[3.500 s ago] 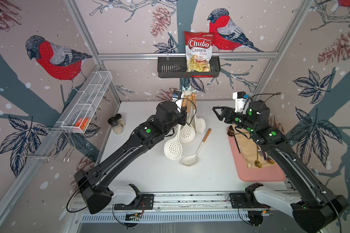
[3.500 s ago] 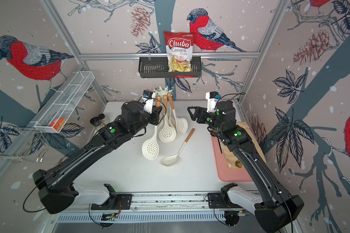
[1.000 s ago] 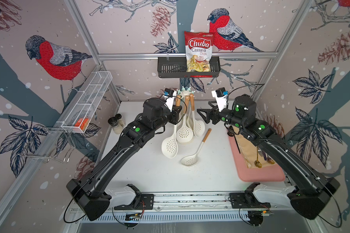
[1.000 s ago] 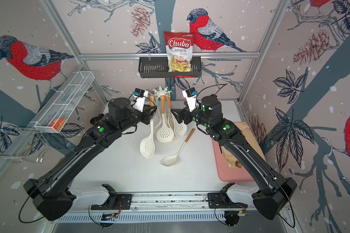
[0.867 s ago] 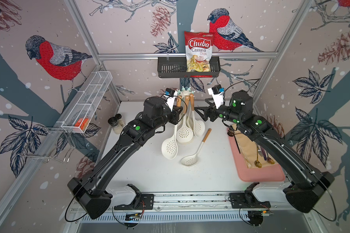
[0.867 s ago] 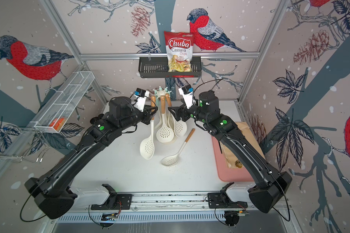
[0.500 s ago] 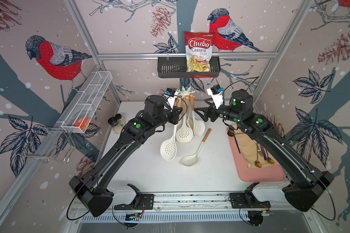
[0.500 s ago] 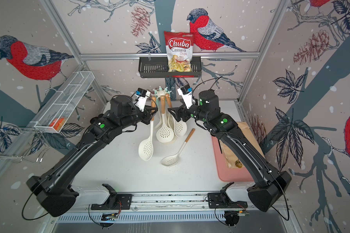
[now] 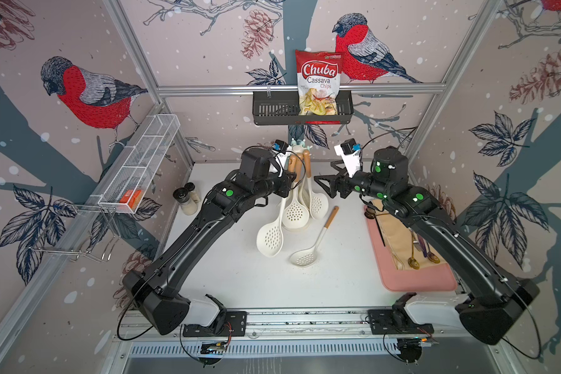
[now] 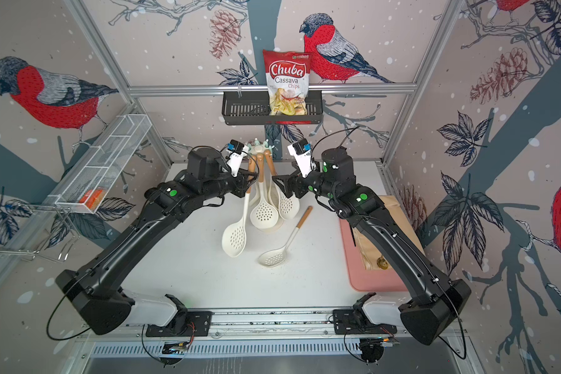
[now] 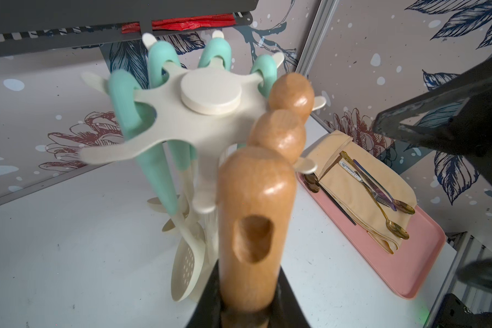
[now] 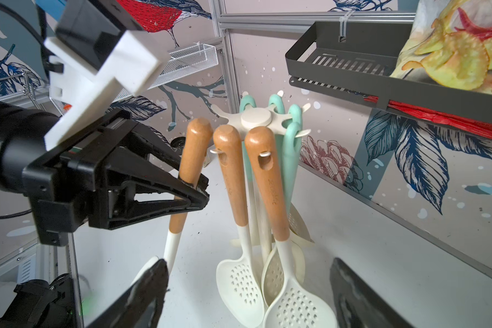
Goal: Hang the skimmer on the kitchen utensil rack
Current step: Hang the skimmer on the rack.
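Right wrist view shows you the left jaws clamped on the wooden handle of the skimmer (image 12: 195, 147), which is held nearly upright just beside the star top of the kitchen utensil rack (image 12: 256, 117) and next to two hung skimmers (image 12: 267, 176). In the left wrist view its handle hole (image 11: 252, 238) is not yet on a hook. Your right jaws stand wide open near the rack, holding nothing. A spare skimmer (image 9: 311, 241) lies on the bench (image 9: 240, 275).

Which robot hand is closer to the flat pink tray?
Right. The right gripper hovers beside the rack, on the pink tray's side; the left gripper, clamping a wooden-handled skimmer, sits beyond the cream-white rack.
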